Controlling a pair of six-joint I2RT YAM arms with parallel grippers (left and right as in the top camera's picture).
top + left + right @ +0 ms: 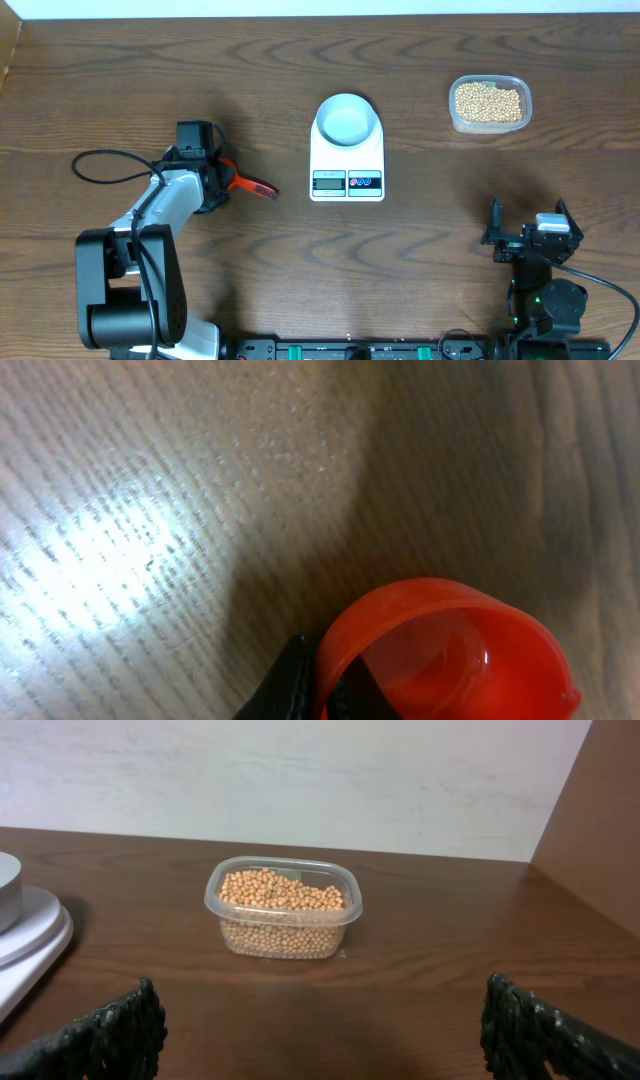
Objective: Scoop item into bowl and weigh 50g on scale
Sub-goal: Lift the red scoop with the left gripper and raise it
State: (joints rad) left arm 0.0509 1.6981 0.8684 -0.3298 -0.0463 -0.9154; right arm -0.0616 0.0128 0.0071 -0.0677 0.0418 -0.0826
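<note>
Soybeans (283, 892): lying heaped in the clear plastic tub (225, 915), toward the far right corner of the table (420, 260); none showing in the bowl.
Bowl (347, 120): sitting upright on the far half of the scale (346, 165), mid-table, nearer the far edge than the near one; appearing empty.
Scale: lying flat, display and buttons facing the near edge; reading too small to tell.
Red scoop (255, 186): sitting toward the left side of the table, well apart from tub and scale; resting on the wood or lifted just clear, not possible to tell which.
Left gripper (222, 178): gripping the red scoop, jaws pressing shut on the rim of the cup; cup showing hollow and empty in the wrist view.
Right gripper (528, 218): standing wide open near the near right corner, holding nothing, facing the tub.
Handling, soybeans: judging as small, hard, smooth and round; likely rolling and bouncing off any flat surface; too small for pinching, so calling for the scoop.
Handling, red scoop: judging as light, stiff, glossy plastic; possibly slipping or twisting in the jaws under load; best holding on the handle, keeping the cup level.
Handling, tub: judging as thin-walled and light; likely sliding or flexing under a pushing scoop; bracing at the rim being the sensible hold.
Handling, bowl: looking rigid and thick-rimmed; best leaving untouched on the scale.
</note>
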